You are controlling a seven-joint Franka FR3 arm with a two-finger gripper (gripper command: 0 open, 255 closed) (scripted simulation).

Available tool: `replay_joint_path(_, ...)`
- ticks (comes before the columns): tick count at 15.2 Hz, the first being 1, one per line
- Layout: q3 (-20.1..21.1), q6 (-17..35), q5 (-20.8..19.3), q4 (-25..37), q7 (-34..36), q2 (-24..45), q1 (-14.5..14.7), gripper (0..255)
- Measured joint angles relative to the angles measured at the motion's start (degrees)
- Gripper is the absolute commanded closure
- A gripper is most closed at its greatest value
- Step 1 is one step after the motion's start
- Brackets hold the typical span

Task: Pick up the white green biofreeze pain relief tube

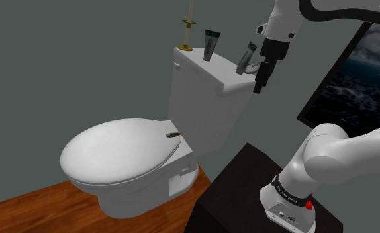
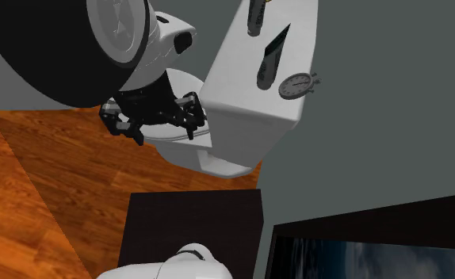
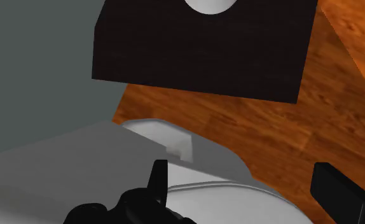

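Two tubes stand on the white toilet tank lid [image 1: 202,63]. One tube [image 1: 212,45] has a dark green top and a pale body, and it is also in the second exterior view [image 2: 258,16]. A grey tube [image 1: 246,58] leans nearer the arm [image 2: 272,57]. My black gripper [image 1: 261,78] hangs open just off the lid's end toward the shoulder view's right, beside the grey tube and apart from the green-topped one. Seen from above, the gripper [image 2: 151,120] holds nothing. In the wrist view the fingers [image 3: 159,181] stand wide apart around my gripper [image 3: 248,191], over white porcelain.
A round stopwatch [image 1: 251,67] lies on the lid by the grey tube. A thin gold stand [image 1: 189,30] rises at the lid's far end. The closed toilet seat [image 1: 119,152] is below. My dark stand [image 3: 203,48] sits on a wooden floor [image 3: 289,127]. A grey wall backs the tank.
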Motion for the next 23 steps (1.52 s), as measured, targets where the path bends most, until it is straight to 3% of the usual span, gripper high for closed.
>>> replay_joint_path(7, -0.37, 3.48, -0.31, 7.60, 7.54, 8.93, -4.26, 0)
replay_joint_path(17, -2.51, 6.31, -1.54, 24.85, 22.53, 24.58, -11.85, 0)
replay_joint_path(23, -4.71, 5.48, -2.23, 36.39, 31.15, 32.71, -15.76, 0)
